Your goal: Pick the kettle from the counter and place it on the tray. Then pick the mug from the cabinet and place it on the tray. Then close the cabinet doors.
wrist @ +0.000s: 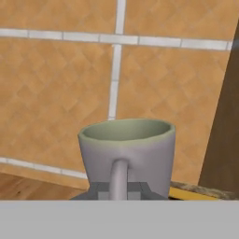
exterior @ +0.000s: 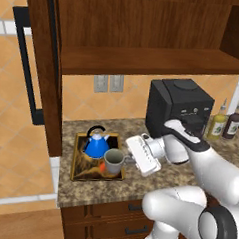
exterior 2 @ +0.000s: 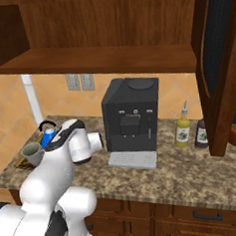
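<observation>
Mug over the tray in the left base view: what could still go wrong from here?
1. The hand grips the mug by its handle alone, so it could swing or tip when set down.
2. The kettle stands close beside the mug on the tray; lowering may knock it.
3. The mug sits near the tray's front rim and might land half off it.
4. Both cabinet doors are open.

Kettle (exterior: pixel 96 146) on tray (exterior: pixel 80 169) w/ mug (exterior: pixel 113 161) just in front, coffee machine (exterior: pixel 178 111) to right on counter (exterior: pixel 102 188).
</observation>
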Controlling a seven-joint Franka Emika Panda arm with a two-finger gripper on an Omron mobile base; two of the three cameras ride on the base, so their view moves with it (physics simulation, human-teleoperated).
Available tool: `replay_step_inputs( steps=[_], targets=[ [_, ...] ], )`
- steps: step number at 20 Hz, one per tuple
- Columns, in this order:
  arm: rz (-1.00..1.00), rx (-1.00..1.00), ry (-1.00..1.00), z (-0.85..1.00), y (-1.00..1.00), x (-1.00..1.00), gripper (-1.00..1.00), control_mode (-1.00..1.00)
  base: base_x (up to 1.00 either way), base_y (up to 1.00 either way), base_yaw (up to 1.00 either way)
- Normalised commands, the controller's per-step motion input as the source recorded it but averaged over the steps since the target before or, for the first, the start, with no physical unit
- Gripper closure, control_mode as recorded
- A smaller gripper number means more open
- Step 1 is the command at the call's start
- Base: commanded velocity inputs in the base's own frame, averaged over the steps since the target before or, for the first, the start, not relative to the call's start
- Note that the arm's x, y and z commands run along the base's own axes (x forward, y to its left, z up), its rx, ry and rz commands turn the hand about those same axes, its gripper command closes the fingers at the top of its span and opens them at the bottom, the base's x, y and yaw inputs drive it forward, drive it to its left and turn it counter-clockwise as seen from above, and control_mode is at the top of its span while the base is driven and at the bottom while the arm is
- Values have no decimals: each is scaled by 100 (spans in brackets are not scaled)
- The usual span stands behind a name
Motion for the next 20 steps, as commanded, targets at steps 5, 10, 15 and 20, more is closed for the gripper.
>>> replay_step_inputs(
  steps=[5,10,15,20],
  targets=[
    [0,5,0,-41,7,32,100,-100,0,0,0],
    [0,1,0,-40,0,29,100,-100,0,0,0],
    [0,0,0,-31,0,29,100,-100,0,0,0],
    [0,3,0,-25,0,31,100,-100,0,0,0]
  ],
)
